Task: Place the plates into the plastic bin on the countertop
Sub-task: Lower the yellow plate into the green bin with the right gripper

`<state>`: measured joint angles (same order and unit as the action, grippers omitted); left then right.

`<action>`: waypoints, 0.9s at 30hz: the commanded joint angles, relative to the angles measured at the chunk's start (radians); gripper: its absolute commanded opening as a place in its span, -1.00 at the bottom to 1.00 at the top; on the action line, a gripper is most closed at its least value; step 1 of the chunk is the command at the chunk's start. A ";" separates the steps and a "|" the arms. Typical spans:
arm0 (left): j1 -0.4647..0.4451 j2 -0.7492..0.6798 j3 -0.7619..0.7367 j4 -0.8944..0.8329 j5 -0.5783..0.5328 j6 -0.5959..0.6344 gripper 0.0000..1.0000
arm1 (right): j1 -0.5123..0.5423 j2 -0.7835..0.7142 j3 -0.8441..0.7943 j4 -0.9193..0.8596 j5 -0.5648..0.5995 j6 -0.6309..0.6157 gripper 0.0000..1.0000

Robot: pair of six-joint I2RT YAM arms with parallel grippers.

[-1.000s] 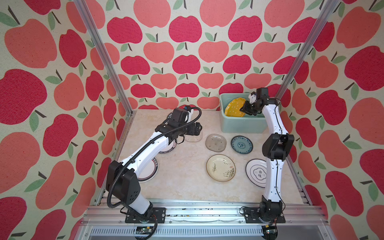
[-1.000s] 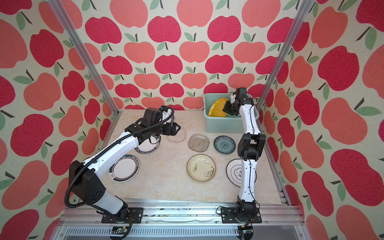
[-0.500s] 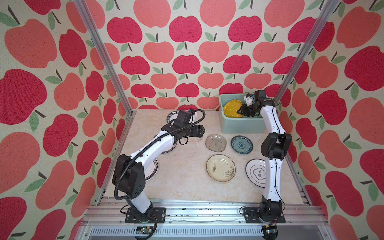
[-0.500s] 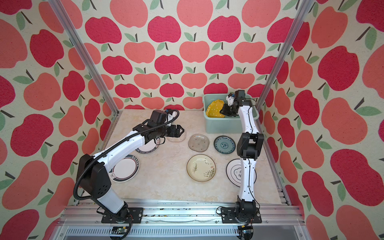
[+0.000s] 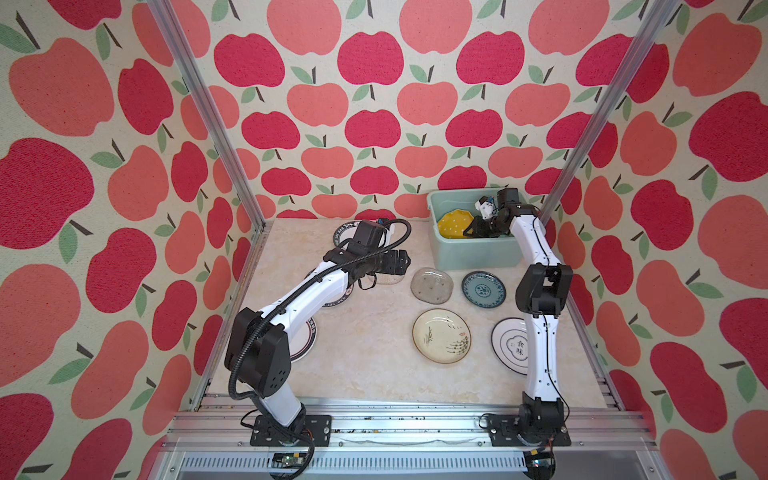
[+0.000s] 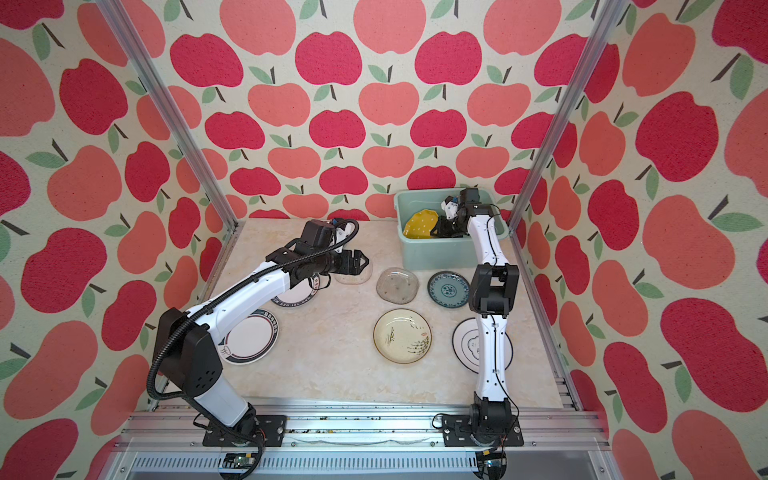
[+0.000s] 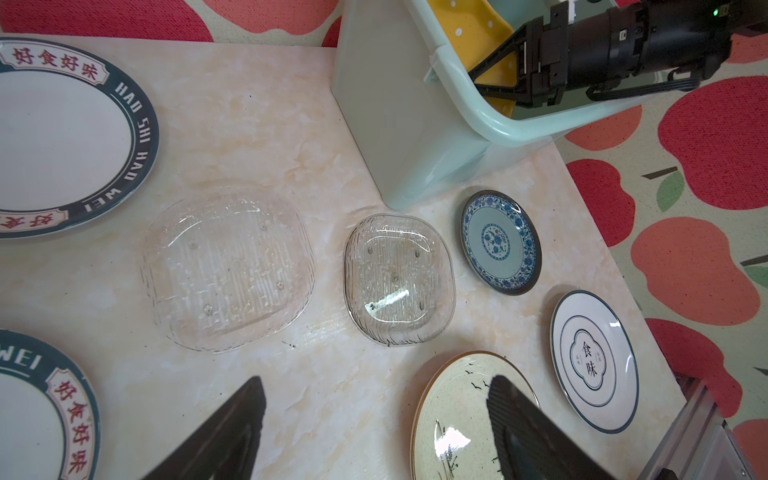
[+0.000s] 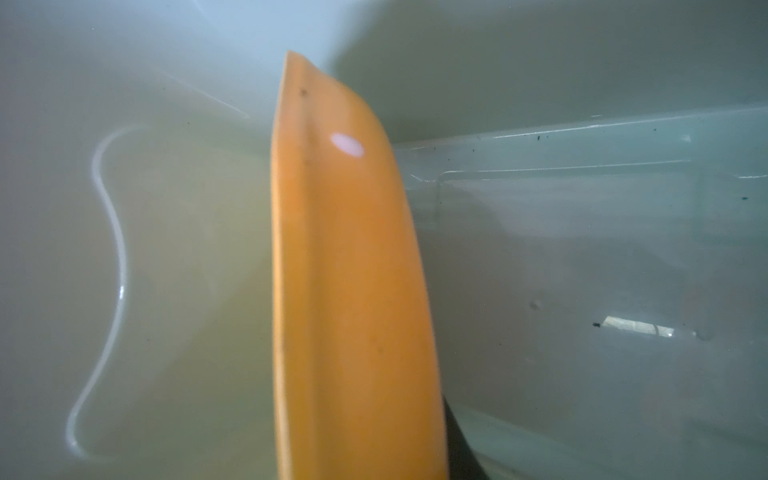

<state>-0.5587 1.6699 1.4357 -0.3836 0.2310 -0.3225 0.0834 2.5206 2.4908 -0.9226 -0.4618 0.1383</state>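
Observation:
The mint plastic bin (image 5: 469,253) (image 6: 436,255) stands at the back right of the countertop (image 5: 365,357). Inside it my right gripper (image 5: 473,230) (image 6: 440,228) is shut on the rim of a yellow dotted plate (image 5: 453,224) (image 8: 345,270), which is held on edge and tilted. My left gripper (image 5: 405,262) (image 7: 376,384) hangs open and empty above a clear glass plate (image 7: 226,266). A second glass plate (image 5: 432,284), a teal plate (image 5: 483,289), a cream plate (image 5: 441,336) and a white plate (image 5: 509,345) lie flat on the countertop.
Three white plates with dark lettered rims lie on the left: one at the back (image 5: 345,230), two partly under my left arm (image 5: 332,297) (image 5: 305,340). Aluminium rails (image 5: 415,419) edge the front. My right arm crosses over the white plate.
My right gripper has carried the yellow plate lower and further left inside the bin. My left arm has swung slightly right, over the glass plate.

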 commanded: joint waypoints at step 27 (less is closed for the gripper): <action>0.017 0.036 0.027 0.009 -0.027 0.018 0.73 | 0.028 0.023 -0.062 0.050 0.269 0.000 0.08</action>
<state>-0.5484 1.6901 1.4403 -0.3840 0.2161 -0.3199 0.0937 2.5347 2.4340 -0.8841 -0.2352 0.1341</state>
